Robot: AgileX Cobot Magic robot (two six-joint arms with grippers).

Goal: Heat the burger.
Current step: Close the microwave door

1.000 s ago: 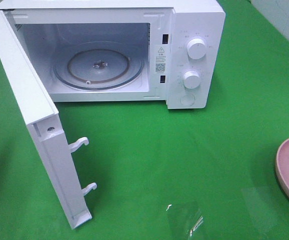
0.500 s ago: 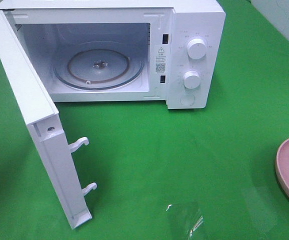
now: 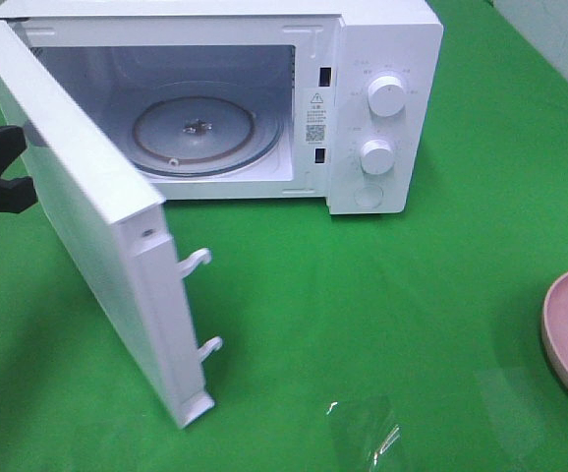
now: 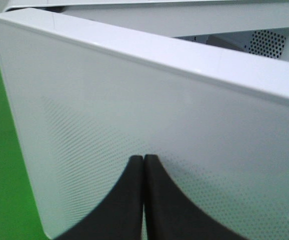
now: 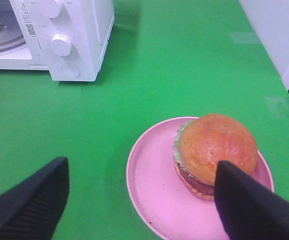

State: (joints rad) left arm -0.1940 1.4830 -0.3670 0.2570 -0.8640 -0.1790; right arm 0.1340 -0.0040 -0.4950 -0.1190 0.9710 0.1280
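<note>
White microwave (image 3: 382,98), boxy, glossy; door (image 3: 97,226) ajar, dotted mesh panel; round glass turntable (image 3: 194,133) inside. Left gripper (image 4: 143,165): matte black fingers pressed together against door's outer face, holding nothing. Right gripper (image 5: 139,200): jaws wide apart, empty, above burger (image 5: 214,152), glossy domed bun, on round pink plate (image 5: 149,195), near right.

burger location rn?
The burger sits on the pink plate, on the side farther from the microwave, seen in the right wrist view under the open right hand. The high view shows only the plate's edge at far right.
</note>
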